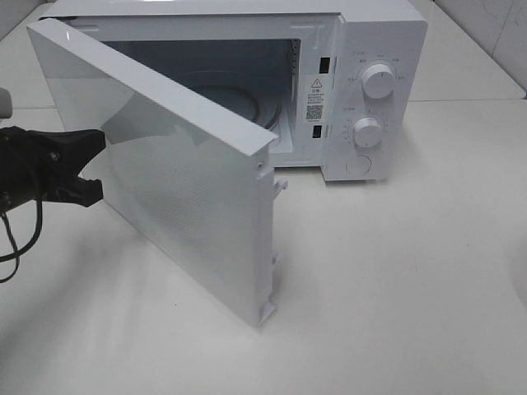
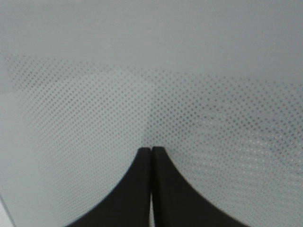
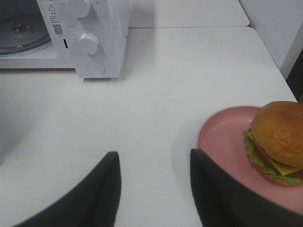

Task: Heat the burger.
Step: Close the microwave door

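Note:
The burger (image 3: pixel 277 142), with a tan domed bun and green and dark layers, sits on a pink plate (image 3: pixel 222 135) in the right wrist view, just beside my right gripper (image 3: pixel 154 163). That gripper hovers open over the white table with nothing between its fingers. The white microwave (image 1: pixel 375 90) stands at the back with its door (image 1: pixel 177 173) swung wide open, and the glass turntable (image 1: pixel 239 99) shows inside. My left gripper (image 1: pixel 95 164) is shut, its fingertips (image 2: pixel 144 156) close to or against the door's dotted outer face. The high view shows neither burger nor right arm.
The open door sticks far out over the table toward the front. The microwave's two dials (image 1: pixel 379 81) and round button (image 1: pixel 359 164) face front. A black cable (image 1: pixel 20 234) hangs under the left arm. The table's edge and a wall lie beyond the plate.

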Robot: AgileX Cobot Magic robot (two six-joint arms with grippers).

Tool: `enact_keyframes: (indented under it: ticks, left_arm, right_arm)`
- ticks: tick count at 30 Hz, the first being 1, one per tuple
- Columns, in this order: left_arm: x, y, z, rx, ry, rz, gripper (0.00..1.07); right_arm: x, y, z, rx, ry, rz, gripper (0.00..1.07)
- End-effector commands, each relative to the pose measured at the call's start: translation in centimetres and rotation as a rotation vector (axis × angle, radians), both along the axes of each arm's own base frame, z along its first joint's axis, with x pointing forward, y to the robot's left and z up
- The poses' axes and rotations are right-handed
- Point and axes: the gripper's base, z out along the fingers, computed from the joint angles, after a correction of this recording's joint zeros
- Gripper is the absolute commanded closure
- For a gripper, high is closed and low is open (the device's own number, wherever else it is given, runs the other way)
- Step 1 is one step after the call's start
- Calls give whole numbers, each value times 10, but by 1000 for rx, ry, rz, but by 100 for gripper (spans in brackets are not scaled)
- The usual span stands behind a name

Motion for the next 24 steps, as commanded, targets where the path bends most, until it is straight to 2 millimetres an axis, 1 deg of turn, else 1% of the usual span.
enact_keyframes:
  ticks: [1,4,8,10,13,14,16,18,19,20,21,23,24]
  left_arm:
    - [8,-8,8,-19,-27,-8,107]
    - [12,-10,11,-27,-36,-10,107]
    - [13,-9,11,-37,-33,11,107]
    - [16,-6,8,-61,-24,58,107]
    - [18,-7,6,-84,-28,93,107]
    - [19,-11,4,-99,-31,121,107]
    - [20,-14,2,-94,-32,119,107]
    - [25,-23,-2,-96,-29,108,107]
    - [25,-23,-2,-96,-29,108,107]
    - [30,-27,-5,-108,-25,125,107]
    - [30,-27,-5,-108,-25,125,107]
    - [39,-31,-8,-136,-18,180,107]
    - [39,-31,-8,-136,-18,180,107]
  right_arm:
    - [-4,0,0,-2,-32,7,58]
    - [-4,0,0,-2,-32,7,58]
    - [-4,0,0,-2,-32,7,58]
    - [-4,0,0,-2,-32,7,58]
    - [-4,0,0,-2,-32,7,58]
    - [-4,0,0,-2,-32,7,58]
    - [-4,0,0,-2,-32,7,58]
    - [-4,0,0,-2,-32,7,58]
    - [-4,0,0,-2,-32,7,58]
    - [-4,0,0,-2,-32,7,58]
    - [-4,0,0,-2,-32,7,58]
    - [-4,0,0,-2,-32,7,58]
    - [-4,0,0,-2,-32,7,58]
